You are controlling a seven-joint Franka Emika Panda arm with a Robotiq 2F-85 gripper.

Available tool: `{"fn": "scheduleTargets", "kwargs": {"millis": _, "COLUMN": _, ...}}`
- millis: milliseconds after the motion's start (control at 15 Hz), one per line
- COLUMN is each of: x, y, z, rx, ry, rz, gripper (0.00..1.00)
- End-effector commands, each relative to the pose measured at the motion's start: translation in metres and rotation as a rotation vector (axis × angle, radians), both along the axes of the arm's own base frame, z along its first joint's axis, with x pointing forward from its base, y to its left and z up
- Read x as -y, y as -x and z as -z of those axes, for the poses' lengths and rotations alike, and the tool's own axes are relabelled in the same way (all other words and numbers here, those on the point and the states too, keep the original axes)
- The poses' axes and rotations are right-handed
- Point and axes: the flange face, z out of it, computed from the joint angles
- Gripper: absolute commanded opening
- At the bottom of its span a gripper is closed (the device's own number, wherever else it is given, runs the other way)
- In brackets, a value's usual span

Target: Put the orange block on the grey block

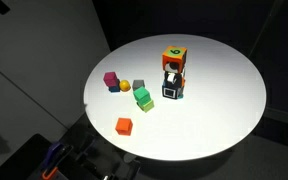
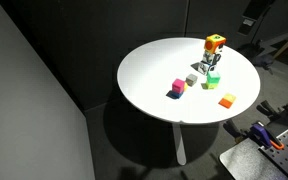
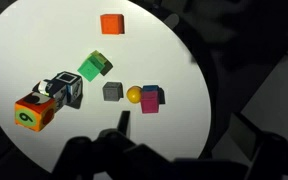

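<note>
The orange block (image 1: 124, 125) lies alone near the table's edge; it also shows in the wrist view (image 3: 112, 24) and in an exterior view (image 2: 227, 101). The grey block (image 1: 139, 86) sits beside a yellow ball (image 1: 125, 86) and a magenta cube (image 1: 111, 79); in the wrist view the grey block (image 3: 112, 92) lies near the middle. My gripper (image 3: 184, 128) shows as dark fingers at the bottom of the wrist view. It hangs high above the table, looks open and holds nothing. It is well away from both blocks.
A green cube (image 3: 94, 66) lies between the orange and grey blocks. A black-and-white cube (image 3: 64, 90) and an orange cube with a green mark (image 3: 31, 113) stand together as a small stack (image 1: 173, 70). The round white table (image 1: 224, 90) drops off into dark floor.
</note>
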Motion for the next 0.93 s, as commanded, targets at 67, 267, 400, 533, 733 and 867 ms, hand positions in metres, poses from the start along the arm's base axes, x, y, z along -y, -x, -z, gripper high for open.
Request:
{"fn": "scheduleTargets", "kwargs": {"millis": 67, "x": 0.0, "y": 0.0, "z": -0.001, "rx": -0.001, "ry": 0.0, "rz": 0.0, "gripper": 1.0}}
{"fn": "scheduleTargets", "kwargs": {"millis": 267, "x": 0.0, "y": 0.0, "z": -0.001, "rx": -0.001, "ry": 0.0, "rz": 0.0, "gripper": 1.0}}
{"fn": "scheduleTargets", "kwargs": {"millis": 400, "x": 0.004, "y": -0.002, "z": -0.001, "rx": -0.006, "ry": -0.01, "rz": 0.01, "gripper": 1.0}}
{"fn": "scheduleTargets", "kwargs": {"millis": 533, "x": 0.009, "y": -0.004, "z": -0.002, "rx": -0.009, "ry": -0.02, "rz": 0.018, "gripper": 1.0}}
{"fn": "scheduleTargets", "kwargs": {"millis": 733, "x": 0.021, "y": -0.007, "z": -0.004, "rx": -0.013, "ry": -0.04, "rz": 0.035, "gripper": 1.0}}
{"fn": "scheduleTargets", "kwargs": {"millis": 867, "x": 0.03, "y": -0.01, "z": -0.006, "rx": -0.015, "ry": -0.058, "rz": 0.047, "gripper": 1.0}}
